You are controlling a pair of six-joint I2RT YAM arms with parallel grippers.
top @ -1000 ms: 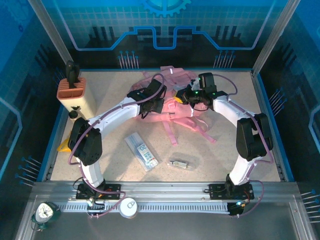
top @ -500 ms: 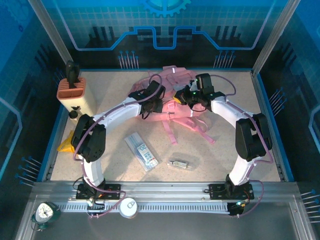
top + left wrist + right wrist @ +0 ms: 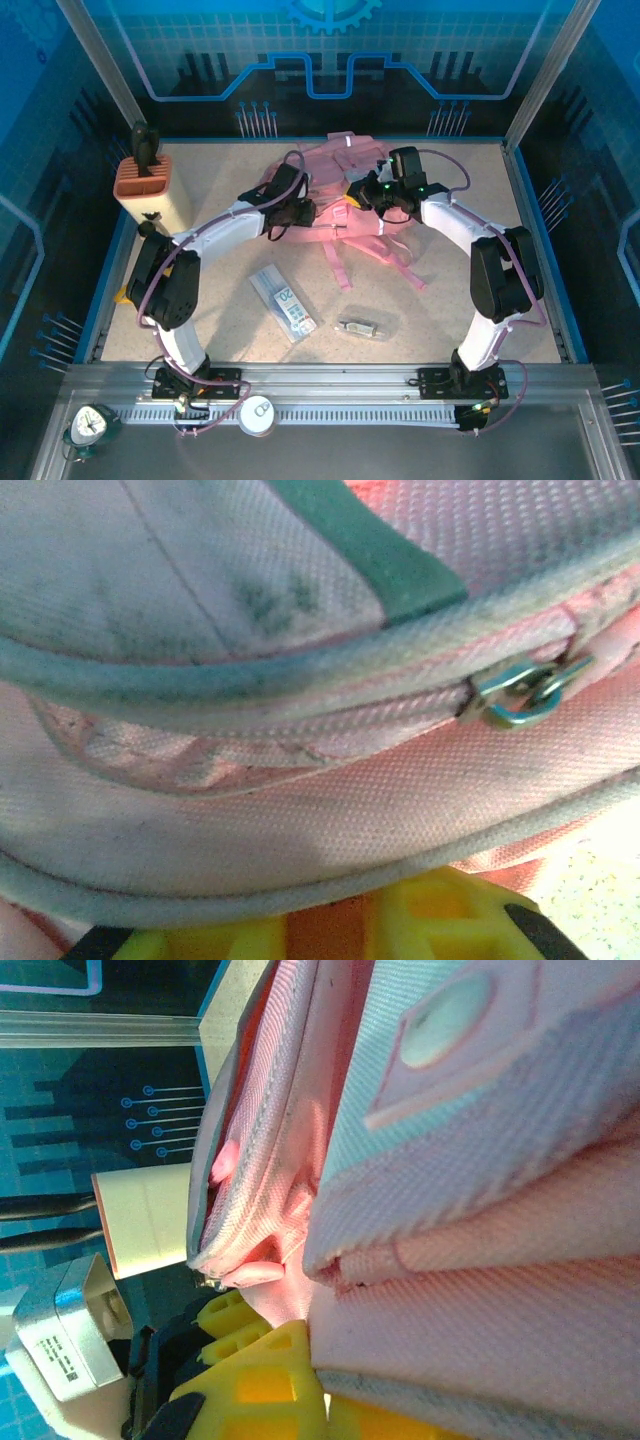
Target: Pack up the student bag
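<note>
The student bag (image 3: pixel 335 165), a soft pink backpack, lies at the back middle of the table with its straps (image 3: pixel 400 262) trailing toward me. My left gripper (image 3: pixel 298 212) presses against the bag's left side. In the left wrist view the bag (image 3: pixel 300 810) is very close, with a metal zip pull (image 3: pixel 520 692) at the right. The bag's white piping lies across my yellow fingers (image 3: pixel 440 915), so their gap is hidden. My right gripper (image 3: pixel 363 193) is at the bag's middle. It (image 3: pixel 325 1405) is shut on a fold of the pink fabric (image 3: pixel 290 1230).
A tan holder (image 3: pixel 152 188) with dark tools stands at the back left. A clear packet with printed card (image 3: pixel 285 303) and a small clear pack (image 3: pixel 360 327) lie in front of the bag. A yellow item (image 3: pixel 127 293) sits by the left wall.
My left arm has lowered its gripper a little at the bag's left side, and its jaws opened briefly. The bag has hardly moved. The right gripper kept its hold.
</note>
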